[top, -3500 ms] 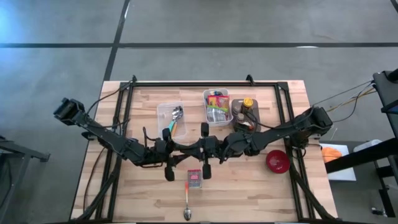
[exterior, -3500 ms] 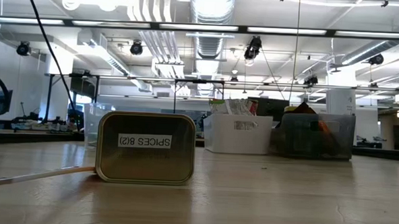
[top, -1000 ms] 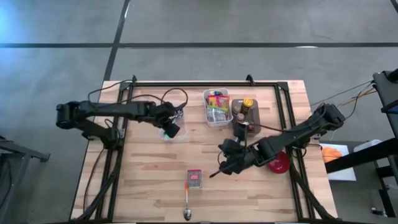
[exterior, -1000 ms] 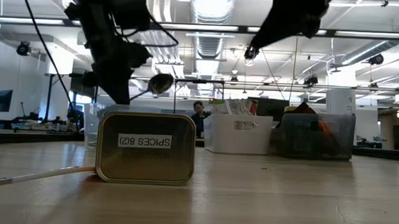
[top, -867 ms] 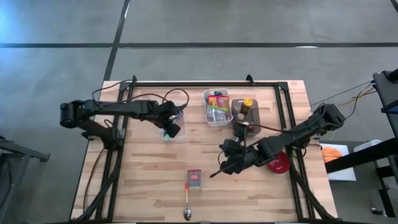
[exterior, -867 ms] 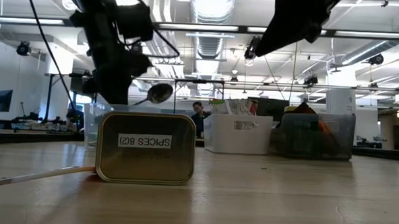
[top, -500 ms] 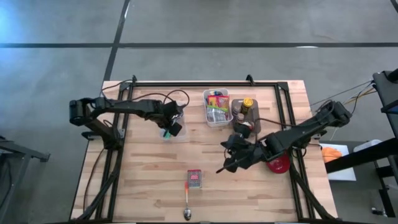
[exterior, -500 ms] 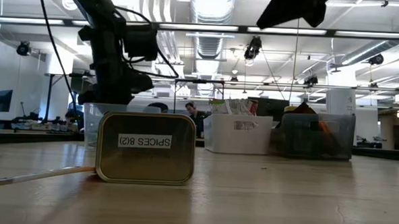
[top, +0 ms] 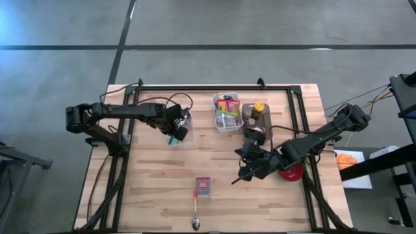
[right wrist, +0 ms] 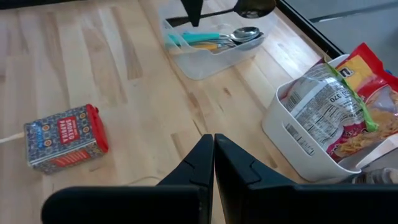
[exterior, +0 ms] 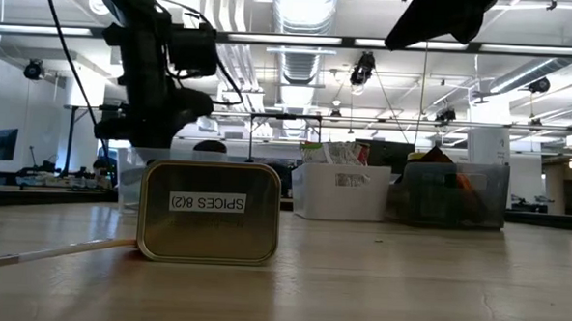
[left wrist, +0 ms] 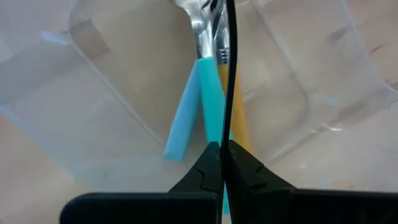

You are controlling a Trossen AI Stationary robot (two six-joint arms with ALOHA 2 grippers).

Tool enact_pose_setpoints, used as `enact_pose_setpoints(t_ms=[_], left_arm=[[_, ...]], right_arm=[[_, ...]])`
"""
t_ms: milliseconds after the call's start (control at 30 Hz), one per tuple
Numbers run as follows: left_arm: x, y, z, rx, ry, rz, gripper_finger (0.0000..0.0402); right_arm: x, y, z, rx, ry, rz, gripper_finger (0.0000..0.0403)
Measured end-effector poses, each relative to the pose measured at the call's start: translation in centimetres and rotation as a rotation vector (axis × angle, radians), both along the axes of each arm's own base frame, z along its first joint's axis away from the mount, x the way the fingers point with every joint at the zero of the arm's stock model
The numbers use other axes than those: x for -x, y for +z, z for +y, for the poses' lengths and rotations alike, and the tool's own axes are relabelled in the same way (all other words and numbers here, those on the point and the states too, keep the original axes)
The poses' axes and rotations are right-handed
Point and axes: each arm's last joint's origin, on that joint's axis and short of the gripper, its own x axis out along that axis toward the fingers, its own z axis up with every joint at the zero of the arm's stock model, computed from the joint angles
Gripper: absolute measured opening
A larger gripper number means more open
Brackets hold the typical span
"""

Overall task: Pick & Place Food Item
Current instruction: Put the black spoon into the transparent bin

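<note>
My left pincer (top: 177,134) hangs over the clear tub (top: 170,117) at the back left of the table (top: 156,188), its two fingers (left wrist: 245,171) pressed tight together with a thin dark rod or cable (left wrist: 230,68) running up between them. I cannot say whether that rod is held or only passes in front. Below, inside the tub, lie spoons with a blue handle (left wrist: 186,112) and a yellow handle (left wrist: 239,118) side by side; their bowls are cut off at the picture's edge. From table height my left arm (exterior: 159,78) stands behind the tin, which hides most of the tub.

My right pincer (top: 243,178) is above the middle of the table, right of centre, fingers (right wrist: 233,165) closed on each other with nothing between them. It points toward the spice tin (top: 203,187), which sits near the front edge, well apart from both pincers. From table height the tin's face reads "SPICES" upside down (exterior: 208,211). A spoon (top: 195,211) lies just in front of the tin, its bowl at the table's edge.

The white bin (top: 227,112) of snack packets stands at the back centre; beside it a dark bin (top: 253,117) holds bottles I cannot read. The red bowl (top: 290,171) is half hidden under my right arm.
</note>
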Motion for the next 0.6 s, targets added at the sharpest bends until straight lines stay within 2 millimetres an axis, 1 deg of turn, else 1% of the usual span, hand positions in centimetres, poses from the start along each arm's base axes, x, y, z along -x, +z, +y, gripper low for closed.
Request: enact_pose_setpoints(t_ms=[333, 600], left_arm=[[-0.1, -0.5, 0.0, 0.004, -0.017, 0.009, 0.0000], [0.7, -1.6, 0.0, 0.019, -0.013, 0.043, 0.0000]], right_arm=[[0.1, 0.1, 0.0, -0.002, 0.002, -0.005, 0.0009], [0.1, 0.1, 0.0, 0.000, 0.004, -0.004, 0.0009]])
